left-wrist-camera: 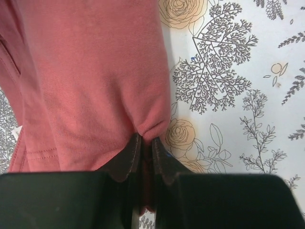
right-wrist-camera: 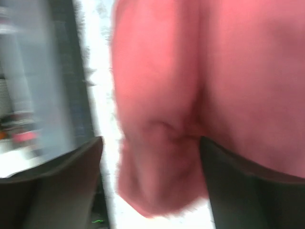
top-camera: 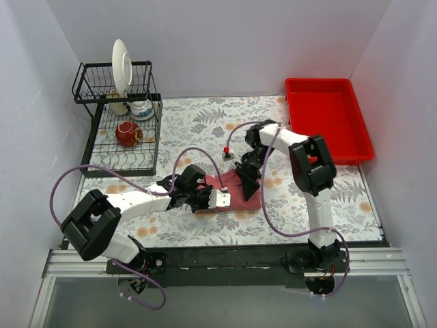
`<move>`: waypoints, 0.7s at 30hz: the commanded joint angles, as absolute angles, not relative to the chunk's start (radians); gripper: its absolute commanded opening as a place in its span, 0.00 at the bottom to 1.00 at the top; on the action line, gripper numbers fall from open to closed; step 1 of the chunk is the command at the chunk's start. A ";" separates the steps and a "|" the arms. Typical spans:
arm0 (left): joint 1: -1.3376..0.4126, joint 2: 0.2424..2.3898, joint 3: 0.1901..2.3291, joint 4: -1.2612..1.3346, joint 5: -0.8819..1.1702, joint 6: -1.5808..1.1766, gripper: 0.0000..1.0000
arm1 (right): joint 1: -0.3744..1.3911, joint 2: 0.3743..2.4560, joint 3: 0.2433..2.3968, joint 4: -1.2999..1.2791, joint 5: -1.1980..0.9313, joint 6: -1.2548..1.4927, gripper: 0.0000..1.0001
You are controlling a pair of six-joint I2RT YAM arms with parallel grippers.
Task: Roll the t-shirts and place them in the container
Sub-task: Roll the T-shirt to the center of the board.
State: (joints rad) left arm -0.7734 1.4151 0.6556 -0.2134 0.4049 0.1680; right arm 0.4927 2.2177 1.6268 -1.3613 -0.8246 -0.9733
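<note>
Left end effector (top-camera: 208, 198), seen from the top camera, reaches in from the left to the near-left side of the t-shirt (top-camera: 237, 202). The shirt lies bunched small at the middle of the floral counter (top-camera: 205, 123). The right end effector (top-camera: 247, 179) stands over its far-right part. A red tray (top-camera: 328, 126) sits far right, well apart from the cloth.

From the left wrist, the jaws are clenched on a small pucker at the t-shirt's edge. Cloth spreads up and leftward, with bare counter to the right.

From the right wrist, blurred, the fingers (right-wrist-camera: 81, 171) stand wide apart, released, with a fold of cloth bulging between them. Whether they touch it I cannot tell.

The shirt looks light, limp and grippy, likely to sag and unroll if let go. It is best pinched at an edge, through all layers, evenly on both sides.
</note>
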 commanded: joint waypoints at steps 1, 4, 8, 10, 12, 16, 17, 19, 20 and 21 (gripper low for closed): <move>-0.727 1.451 0.759 -0.432 0.517 0.094 0.00 | 0.469 1.981 1.560 -0.985 -0.626 -0.962 0.97; -0.667 1.509 0.895 -0.520 0.671 0.019 0.00 | 0.489 1.746 1.412 -0.765 -0.554 -0.914 0.99; -0.577 1.581 1.018 -0.615 0.836 -0.031 0.00 | 0.584 1.354 0.981 -0.286 -0.380 -0.885 0.99; -0.549 1.624 1.061 -0.676 0.917 -0.032 0.00 | 0.652 1.271 0.760 -0.104 -0.294 -0.903 0.99; -0.502 1.679 1.130 -0.756 0.998 -0.017 0.00 | 0.718 1.227 0.674 -0.069 -0.255 -0.917 0.99; -0.463 1.701 1.172 -0.813 1.026 0.032 0.00 | 0.755 1.271 0.675 -0.077 -0.255 -0.910 0.99; -0.456 1.701 1.173 -0.811 1.022 0.034 0.00 | 0.756 1.284 0.676 -0.065 -0.259 -0.908 0.98; -0.446 1.713 1.187 -0.827 1.026 0.052 0.00 | 0.764 1.319 0.683 -0.042 -0.259 -0.910 0.98; -0.437 1.720 1.190 -0.833 1.028 0.055 0.00 | 0.767 1.333 0.686 -0.031 -0.258 -0.911 0.99; -0.434 1.720 1.193 -0.834 1.026 0.060 0.00 | 0.769 1.344 0.689 -0.012 -0.259 -0.914 0.98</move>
